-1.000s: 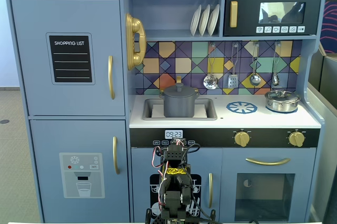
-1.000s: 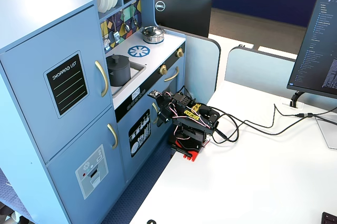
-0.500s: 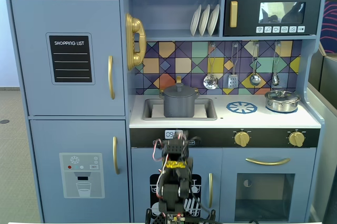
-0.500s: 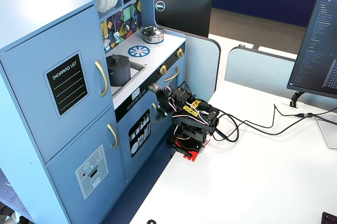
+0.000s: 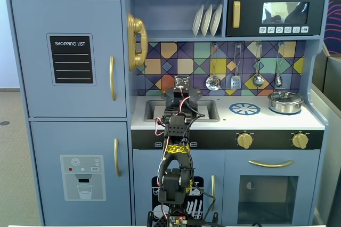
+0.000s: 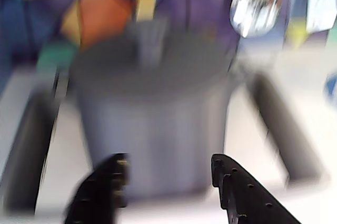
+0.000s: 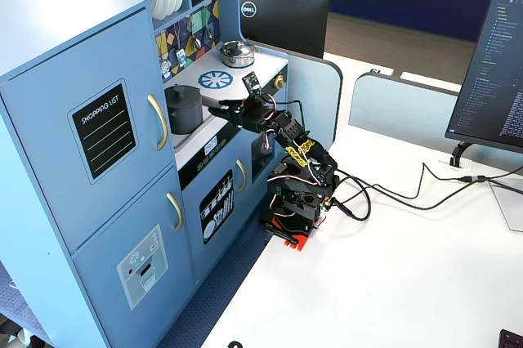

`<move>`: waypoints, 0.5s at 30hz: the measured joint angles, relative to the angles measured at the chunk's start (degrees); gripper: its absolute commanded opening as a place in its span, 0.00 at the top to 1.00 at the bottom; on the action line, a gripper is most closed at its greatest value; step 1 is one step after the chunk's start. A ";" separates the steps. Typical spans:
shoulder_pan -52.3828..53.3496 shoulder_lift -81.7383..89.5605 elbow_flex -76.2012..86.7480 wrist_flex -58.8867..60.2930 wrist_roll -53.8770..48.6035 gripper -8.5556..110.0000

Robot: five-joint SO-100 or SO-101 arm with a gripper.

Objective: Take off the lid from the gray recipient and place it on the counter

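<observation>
1. Gray recipient [image 6: 152, 129]: matte dark pot standing in the recessed sink of the counter [image 5: 277, 120]; in a fixed view [image 7: 184, 111] it stands left of the blue burner ring [image 7: 216, 80].
2. Lid [image 6: 152, 66]: seated on the pot, knob up, as far as the blurred wrist view shows. Not yet removed.
3. My pincer [image 6: 168, 174]: fingers apart, empty, level with the pot's wall and just short of it, one finger on each side of its lower front. Touching nothing that I can see.
4. Silver pot [image 5: 285, 102]: at the counter's right end, well apart; not my item.
5. Progress: I judge only the approach made. Remaining: rise to the knob, clamp, lift the lid off, set it on bare counter, probably near the burner ring.
</observation>
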 measured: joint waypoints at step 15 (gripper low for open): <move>-0.70 -11.25 0.00 -23.47 -1.58 0.73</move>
